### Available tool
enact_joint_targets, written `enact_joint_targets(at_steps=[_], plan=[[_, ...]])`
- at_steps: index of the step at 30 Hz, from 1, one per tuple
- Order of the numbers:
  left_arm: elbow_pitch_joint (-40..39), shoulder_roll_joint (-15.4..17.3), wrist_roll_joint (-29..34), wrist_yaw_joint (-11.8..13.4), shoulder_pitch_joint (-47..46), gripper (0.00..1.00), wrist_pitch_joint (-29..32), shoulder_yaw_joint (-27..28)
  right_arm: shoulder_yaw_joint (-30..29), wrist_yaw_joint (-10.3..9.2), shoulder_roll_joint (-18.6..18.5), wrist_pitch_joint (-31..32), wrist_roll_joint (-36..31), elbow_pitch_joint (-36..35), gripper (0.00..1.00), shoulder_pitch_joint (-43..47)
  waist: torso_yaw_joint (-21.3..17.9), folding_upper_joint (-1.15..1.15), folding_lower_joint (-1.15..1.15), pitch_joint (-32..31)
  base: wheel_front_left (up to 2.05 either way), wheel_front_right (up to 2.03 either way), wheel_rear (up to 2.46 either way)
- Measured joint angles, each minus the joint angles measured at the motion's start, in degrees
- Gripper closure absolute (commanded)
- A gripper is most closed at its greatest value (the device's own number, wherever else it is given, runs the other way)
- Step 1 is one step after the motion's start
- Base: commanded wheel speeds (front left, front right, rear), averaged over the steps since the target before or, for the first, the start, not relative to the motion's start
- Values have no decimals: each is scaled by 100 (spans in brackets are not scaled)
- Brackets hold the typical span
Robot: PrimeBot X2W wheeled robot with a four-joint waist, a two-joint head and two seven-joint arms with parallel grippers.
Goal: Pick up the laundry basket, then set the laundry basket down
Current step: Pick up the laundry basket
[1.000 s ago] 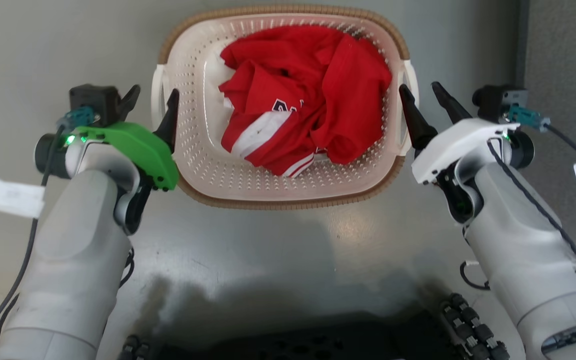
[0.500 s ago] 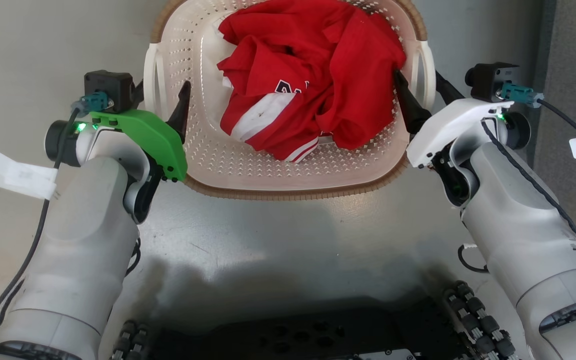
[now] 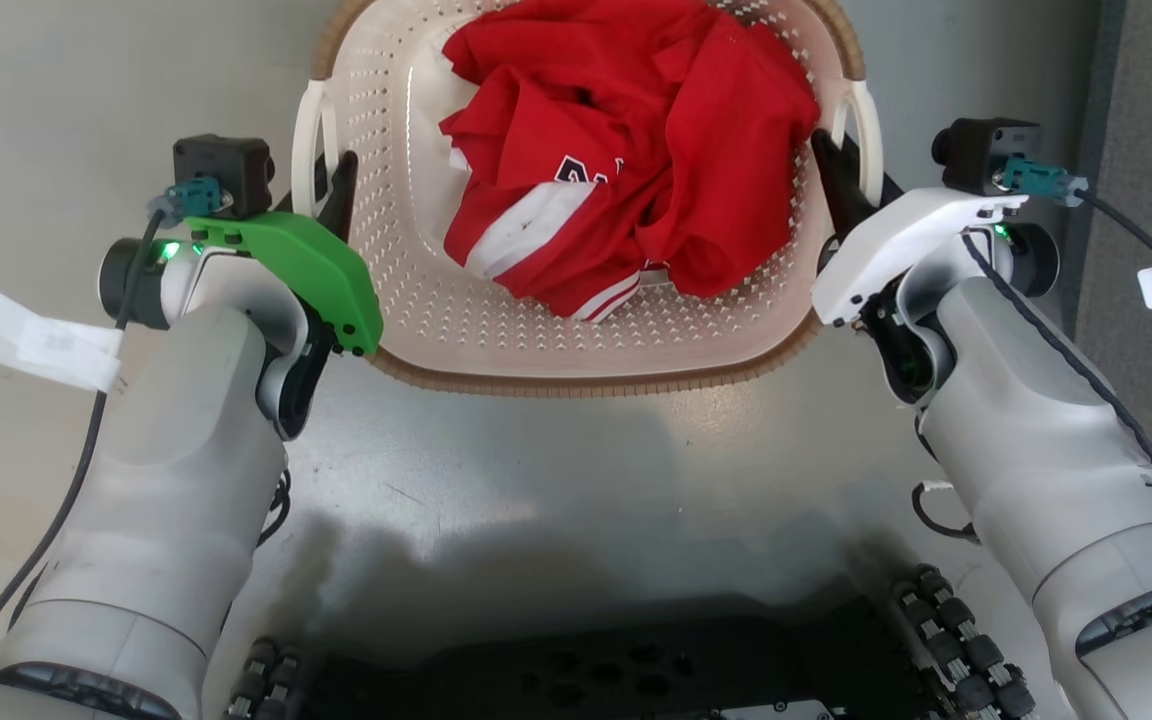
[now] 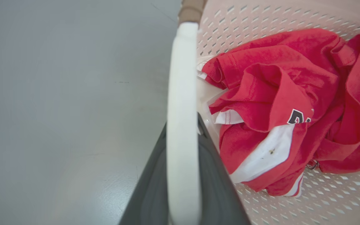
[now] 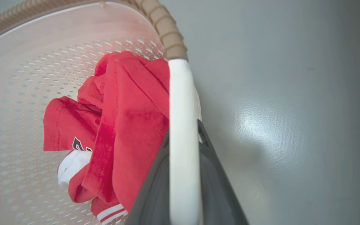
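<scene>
The laundry basket [image 3: 536,330] lies between your two arms, equally near both, with a red jersey [image 3: 636,150] heaped inside. Your left gripper [image 3: 314,185] is clamped on the left handle [image 4: 181,93]. The white bar runs lengthwise between its fingers, with the basket wall just inward of the inner finger. Your right gripper [image 3: 851,165] mirrors it, closed on the right handle [image 5: 181,125], with the basket on its inward side. You cannot tell whether the base is clear of the floor [image 3: 586,470]. Both bars lie along the fingers, so the lift probably depends on raising both wrists evenly; otherwise a bar could slide out forward.
</scene>
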Motion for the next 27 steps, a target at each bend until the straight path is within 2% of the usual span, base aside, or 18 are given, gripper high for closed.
enact_joint_targets(at_steps=[12, 27], plan=[[463, -5, -375, 0, 23, 100, 12, -410, 592, -47, -8, 25, 492, 202, 100, 32, -16, 0, 0, -491, 0, 0, 0], [826, -105, -1090, 0, 477, 100, 400, -570, 1156, -48, -7, 653, 962, 457, 100, 234, -72, 0, 0, -1561, 0, 0, 0]])
